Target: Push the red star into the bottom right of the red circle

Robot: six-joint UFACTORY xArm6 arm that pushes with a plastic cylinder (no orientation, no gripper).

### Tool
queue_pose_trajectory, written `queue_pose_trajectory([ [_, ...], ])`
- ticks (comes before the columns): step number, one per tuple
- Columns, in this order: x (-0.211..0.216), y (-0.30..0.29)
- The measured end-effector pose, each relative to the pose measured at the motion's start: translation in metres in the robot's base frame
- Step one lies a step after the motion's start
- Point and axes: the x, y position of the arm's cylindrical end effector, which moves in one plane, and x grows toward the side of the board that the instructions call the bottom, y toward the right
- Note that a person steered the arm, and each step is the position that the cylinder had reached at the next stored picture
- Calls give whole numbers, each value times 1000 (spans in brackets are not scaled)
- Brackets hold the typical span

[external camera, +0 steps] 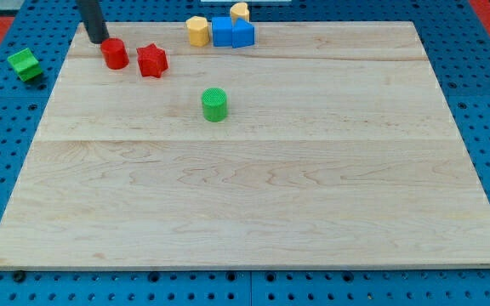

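The red circle [114,53], a short red cylinder, stands near the board's top left. The red star [152,60] sits just to its right and slightly lower, with a small gap between them. My tip [98,39] is at the end of the dark rod, just up and left of the red circle, close to it or touching it.
A green cylinder [214,104] stands below and right of the star. Two blue blocks [231,32], a yellow hexagon [197,31] and another yellow block [240,12] cluster at the top edge. A green star [25,64] lies off the wooden board [253,187] at the left.
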Motion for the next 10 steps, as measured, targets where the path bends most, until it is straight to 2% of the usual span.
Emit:
queue_pose_trajectory([
  [1,2,40],
  [2,16,14],
  [3,20,18],
  [4,8,71],
  [7,64,115],
  [9,78,77],
  [10,92,76],
])
